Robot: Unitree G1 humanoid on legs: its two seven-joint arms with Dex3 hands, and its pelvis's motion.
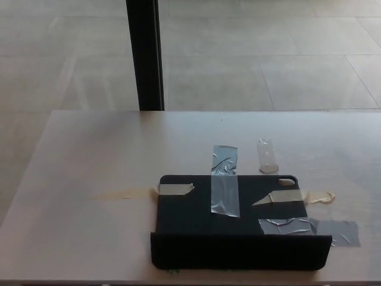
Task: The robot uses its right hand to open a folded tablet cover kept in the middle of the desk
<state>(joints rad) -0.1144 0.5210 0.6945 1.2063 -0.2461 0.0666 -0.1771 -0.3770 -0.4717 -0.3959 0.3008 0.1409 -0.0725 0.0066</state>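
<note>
Desk (89, 155) before you carries the black tablet cover (190, 211) near its front edge, roughly at the middle; you see grey tape strips (224, 187) and beige ones (175, 189) fixing it down; its front flap (238, 251) stands up along the near side; neither hand shows, so you cannot judge their fingers.

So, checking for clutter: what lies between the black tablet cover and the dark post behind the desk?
Head view: bare pale desk, apart from grey tape strip and small clear plastic piece near black tablet cover.
</note>
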